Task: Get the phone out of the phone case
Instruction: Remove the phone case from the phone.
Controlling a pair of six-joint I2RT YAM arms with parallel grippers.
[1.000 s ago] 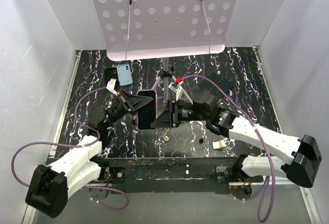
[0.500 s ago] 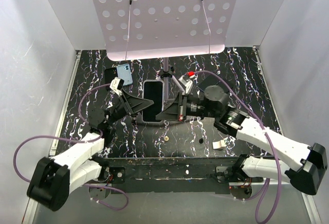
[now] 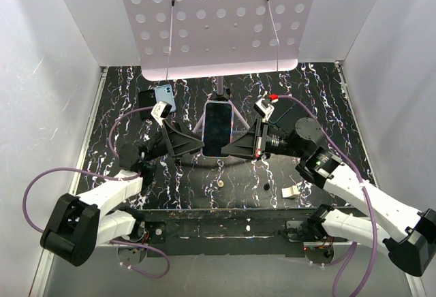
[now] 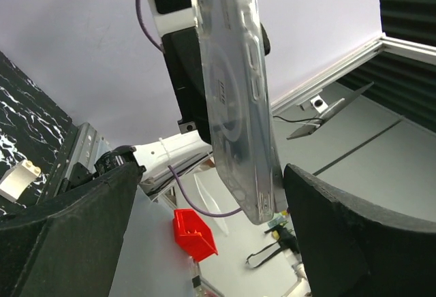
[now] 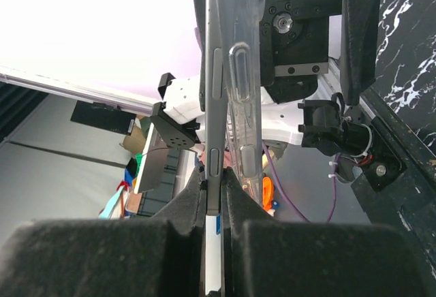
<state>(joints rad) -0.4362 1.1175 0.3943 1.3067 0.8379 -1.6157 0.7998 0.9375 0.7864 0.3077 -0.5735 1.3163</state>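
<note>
The black marbled counter (image 3: 320, 99) carries nothing I need just now. The work hangs above its middle, between my two arms. My right hand (image 3: 233, 148) is clamped on one long edge of the phone (image 3: 218, 128), which faces the overhead camera with its screen dark. My left hand (image 3: 199, 144) meets the opposite edge with its fingers spread. In its wrist view the case (image 4: 235, 92), a pale see-through shell, stands between the two pads with its lower corner close against one, and nothing is pinched.

From the right wrist, the phone's grey side with its buttons (image 5: 214, 72) runs down into my closed fingers. The case wall stands just beside it, with a thin gap showing higher up, so I judge that side is partly off. Whether the right pads pinch the case lip as well I cannot tell.

To do this well I would close the left hand on the shell alone, at its rim and not across the glass. Then I would peel it away from the corner while the right holds firm without twisting. I would pull slowly: a stiff shell can let go all at once, and the phone hangs clear of the counter, so a slip means a drop.
</note>
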